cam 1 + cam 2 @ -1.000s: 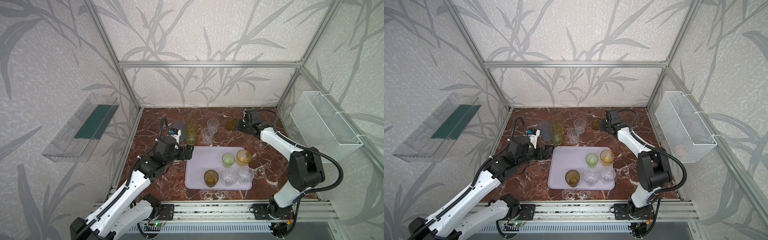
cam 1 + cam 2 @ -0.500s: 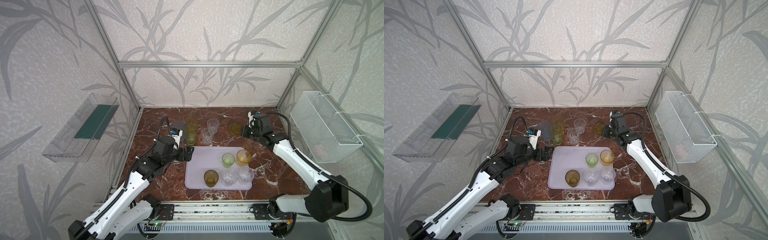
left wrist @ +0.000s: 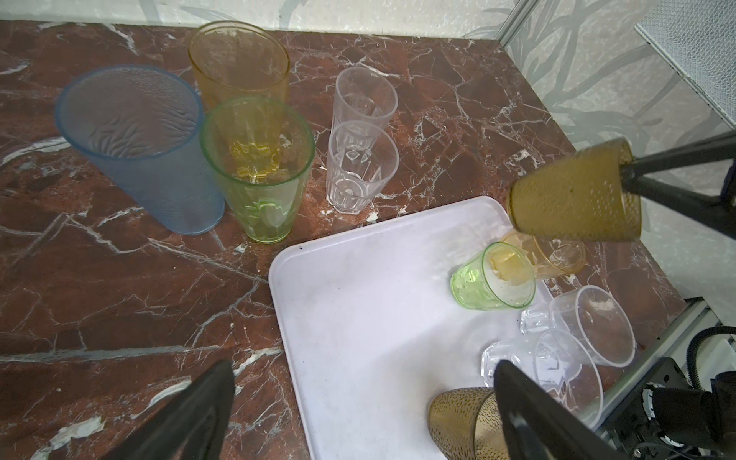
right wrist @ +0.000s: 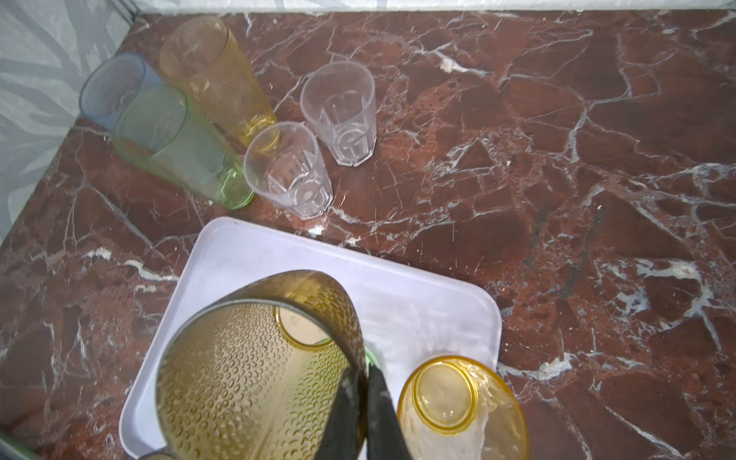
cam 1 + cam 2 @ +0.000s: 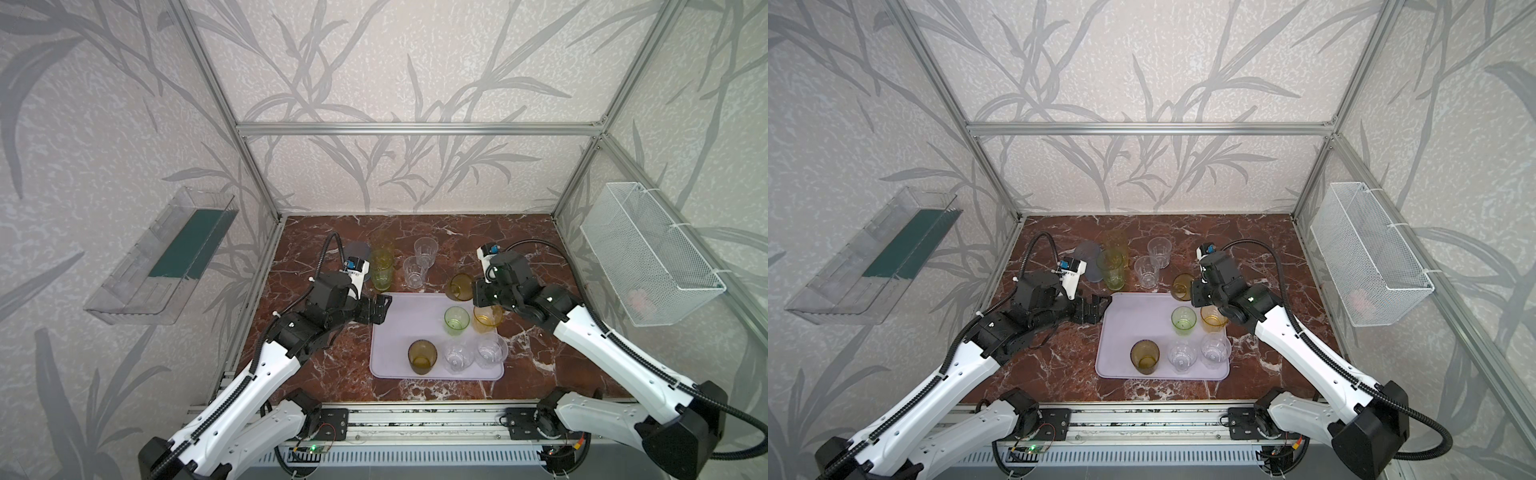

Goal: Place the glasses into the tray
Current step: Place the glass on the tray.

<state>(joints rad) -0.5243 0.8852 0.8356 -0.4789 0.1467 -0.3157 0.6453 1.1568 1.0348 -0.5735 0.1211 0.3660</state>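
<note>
Glasses (image 5: 456, 321) on tray (image 5: 405, 328) crowd, seemingly, below amber glass (image 5: 459, 286) pinched by R gripper (image 4: 364, 394); L gripper (image 5: 383, 308) wide.

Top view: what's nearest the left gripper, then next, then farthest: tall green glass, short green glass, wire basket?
1. Tall green glass, just behind the left gripper, off the tray.
2. Short green glass, on the tray.
3. Wire basket, on the right wall.

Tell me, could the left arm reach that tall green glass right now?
Probably yes: the left gripper is open and empty, with only bare marble between it and the tall green glass. The tall blue glass beside it may crowd the jaws.
</note>
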